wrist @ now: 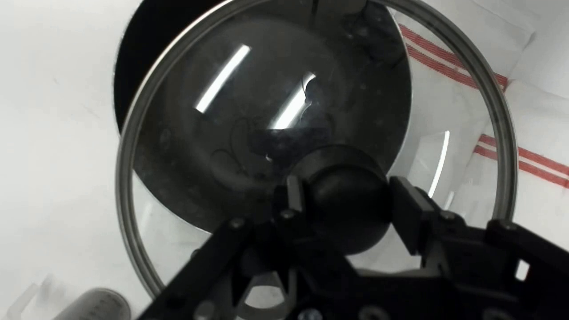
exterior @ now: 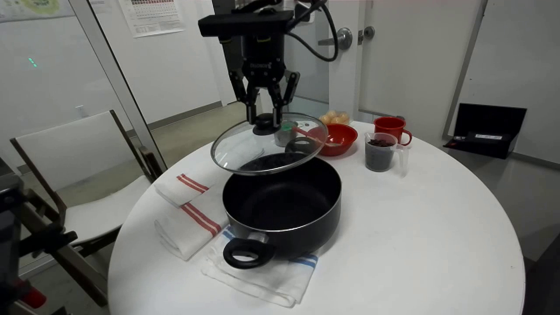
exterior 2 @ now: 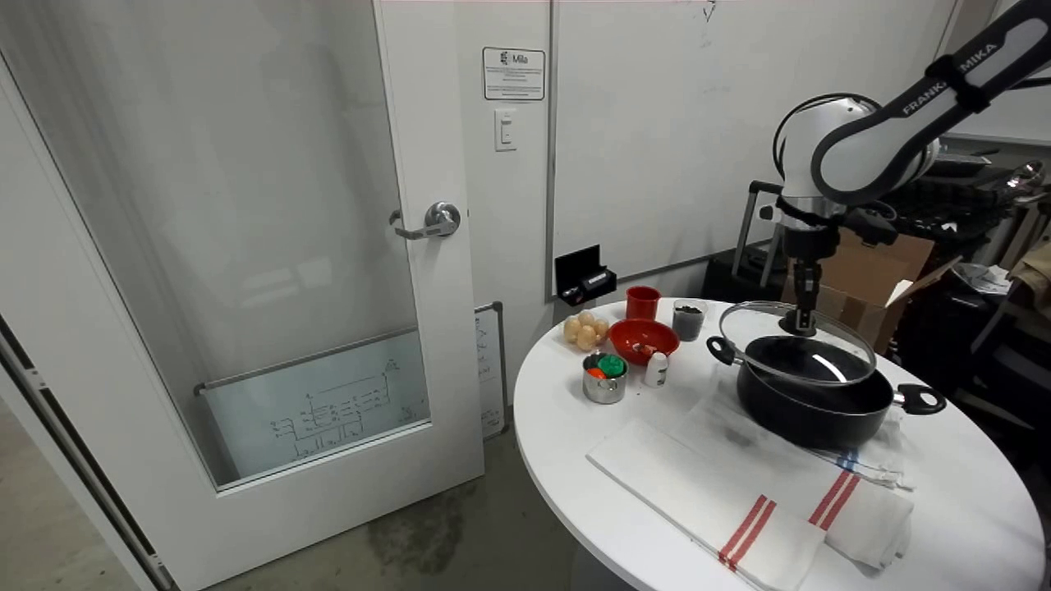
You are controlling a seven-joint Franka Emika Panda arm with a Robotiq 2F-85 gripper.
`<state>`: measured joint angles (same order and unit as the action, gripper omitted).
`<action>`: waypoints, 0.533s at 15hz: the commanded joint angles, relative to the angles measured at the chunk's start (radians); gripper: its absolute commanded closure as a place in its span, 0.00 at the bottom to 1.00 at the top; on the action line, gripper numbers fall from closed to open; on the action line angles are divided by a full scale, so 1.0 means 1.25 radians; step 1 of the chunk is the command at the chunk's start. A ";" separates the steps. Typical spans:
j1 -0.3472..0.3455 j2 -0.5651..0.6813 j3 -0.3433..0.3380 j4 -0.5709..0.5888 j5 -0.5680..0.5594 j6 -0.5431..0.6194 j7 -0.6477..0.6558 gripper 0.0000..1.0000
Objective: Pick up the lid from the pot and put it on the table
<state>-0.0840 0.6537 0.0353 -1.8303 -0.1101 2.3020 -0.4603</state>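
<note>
The glass lid (exterior: 238, 153) with its silver rim and black knob hangs over the black pot (exterior: 288, 240), shifted off centre so part of the pot's inside is uncovered. It looks somewhat tilted in both exterior views; the lid (exterior 2: 846, 361) is close over the pot (exterior 2: 805, 419), and I cannot tell if its edge touches the rim. My gripper (exterior: 264, 119) is shut on the lid's knob, one finger on each side, as the gripper (wrist: 346, 195) shows in the wrist view. The pot stands on a folded cloth on the round white table (exterior: 420, 236).
White towels with red stripes (exterior: 192, 218) lie beside the pot, and a blue-striped cloth (exterior: 267, 280) lies under it. A red bowl (exterior 2: 644, 341), red mug (exterior 2: 642, 302), measuring cup (exterior: 379, 153), metal cup (exterior 2: 604, 386), small white bottle (exterior 2: 656, 369) and egg-like items (exterior 2: 585, 330) stand nearby.
</note>
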 commanded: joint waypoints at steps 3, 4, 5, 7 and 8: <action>0.058 -0.002 0.042 0.040 -0.045 -0.066 -0.011 0.75; 0.070 0.002 0.051 0.046 -0.053 -0.071 -0.015 0.75; 0.082 0.006 0.059 0.052 -0.060 -0.078 -0.018 0.75; 0.105 0.019 0.076 0.067 -0.074 -0.090 -0.030 0.75; 0.117 0.030 0.083 0.078 -0.081 -0.096 -0.034 0.75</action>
<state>0.0309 0.6631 0.1186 -1.7931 -0.1808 2.2346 -0.4697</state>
